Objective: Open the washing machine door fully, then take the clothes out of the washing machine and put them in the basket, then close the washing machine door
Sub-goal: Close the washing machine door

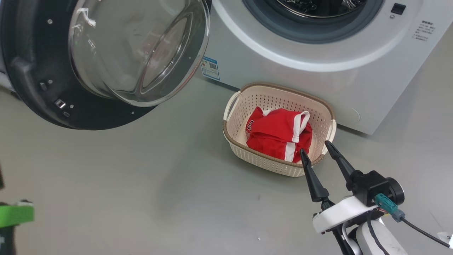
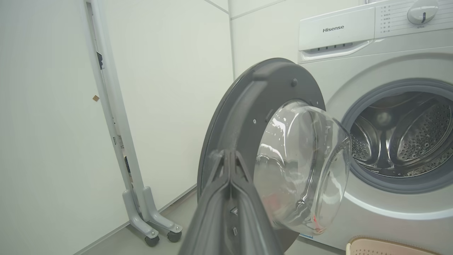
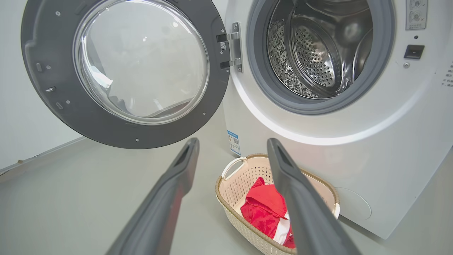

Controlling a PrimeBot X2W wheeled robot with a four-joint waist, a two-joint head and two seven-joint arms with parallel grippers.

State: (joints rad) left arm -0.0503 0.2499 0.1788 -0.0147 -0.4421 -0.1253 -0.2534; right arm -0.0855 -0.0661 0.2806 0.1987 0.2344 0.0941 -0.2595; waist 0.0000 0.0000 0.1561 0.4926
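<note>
Red clothes (image 1: 279,136) with white stripes lie bundled inside the basket (image 1: 283,89), filling most of its bottom. The basket sits on the grey floor (image 1: 141,184), just in front of the machine (image 1: 318,81) and below its opening. A blue label (image 1: 210,68) is stuck low on the machine's front, left of the basket.

The door (image 1: 32,88) is swung wide on its hinge (image 3: 231,47) to the left of the opening, its inner face and bulging glass turned out into the room. Past the grey rubber ring, the perforated steel of the drum (image 3: 311,60) shows.

The right pincer (image 1: 314,146) is held in the air short of the basket and well above it, with its two dark fingers spread apart and nothing between them; the tips are well away from the rim and the clothes. From its own wrist view the right pincer (image 3: 233,140) frames the basket and label.

The left pincer (image 2: 230,156) has its fingers pressed together, gripping nothing. It points at the door's dark edge; whether it touches there I cannot tell. To its left, a pale stand (image 2: 141,212) on castors is against the wall (image 2: 53,106).
</note>
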